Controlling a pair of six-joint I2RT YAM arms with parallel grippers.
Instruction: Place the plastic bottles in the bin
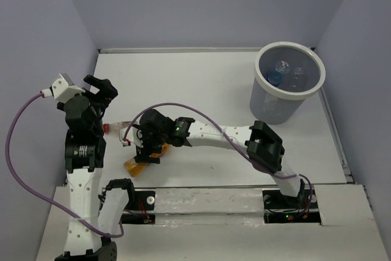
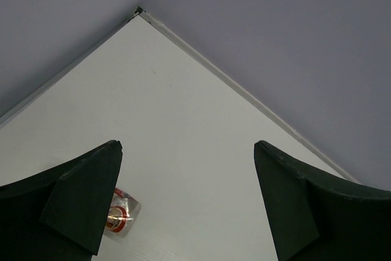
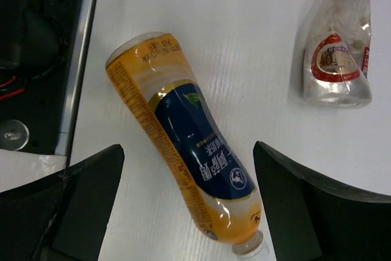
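Currently your right hand hangs wide open over the orange bottle, which lies on the desk between its fingers, ungripped. A clear bottle lies near it. Your left hand is fully open and empty. More bottles sit in the bin, far right.

Top cam sits high behind the arms, looking down on the whole surface out to the bin. Left wrist cam peers past the left gripper toward the far corner, at a shallow angle and from further off. Right wrist cam looks pretty much straight down, close up, on the orange bottle. The clear bottle shows in all three views.
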